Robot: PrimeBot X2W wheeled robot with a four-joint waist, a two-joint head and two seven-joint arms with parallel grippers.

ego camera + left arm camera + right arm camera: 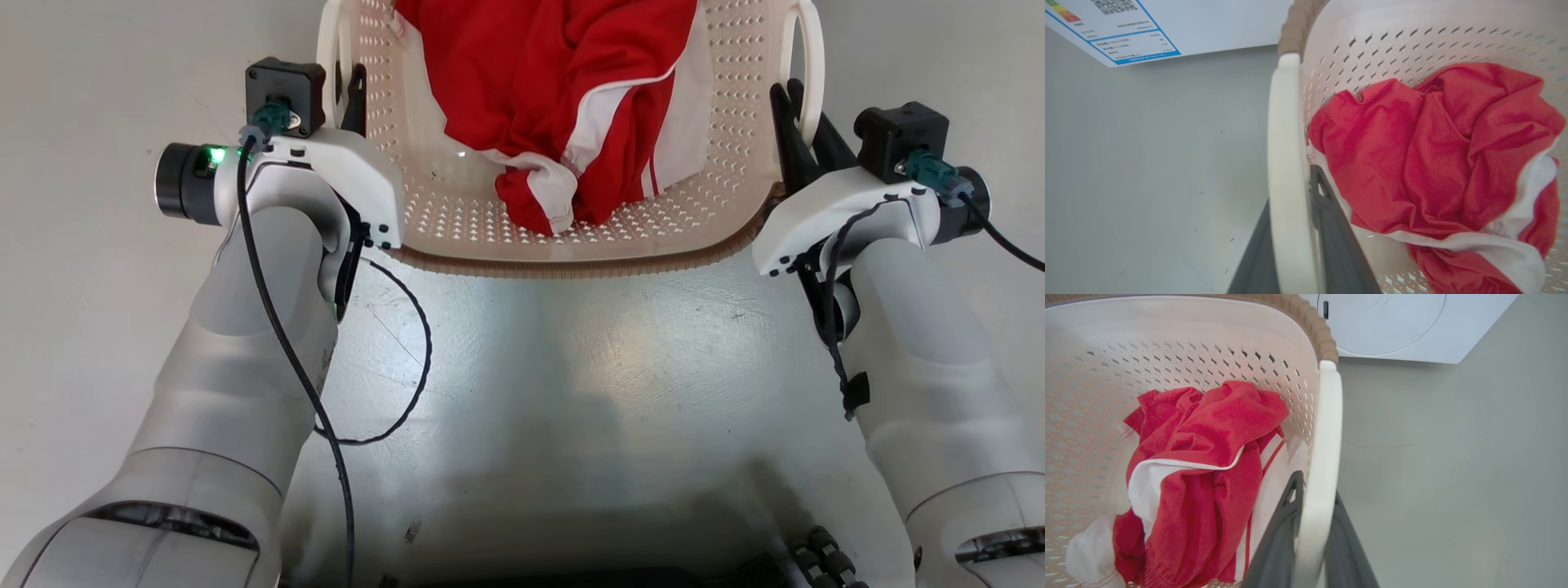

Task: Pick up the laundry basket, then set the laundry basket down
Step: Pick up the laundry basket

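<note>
The cream-white perforated plastic laundry basket (571, 265) with a brown woven-look rim is between both arms, above the pale floor (571, 367), with red-and-white cloth (555, 73) inside. The left gripper (1292, 196) and right gripper (1316, 490) fingers clench its white loop handles (1325, 428). That is probably the best hold, since the basket looks light, stiff and smooth.

left tool (347, 82) clamped on laundry basket (571, 263) handle (329, 49) | right tool (798, 110) likewise | fingers (357, 90) pointing forward

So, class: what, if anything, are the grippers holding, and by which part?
The laundry basket, by its handles: left gripper clamps the left handle, right gripper the right handle.
</note>
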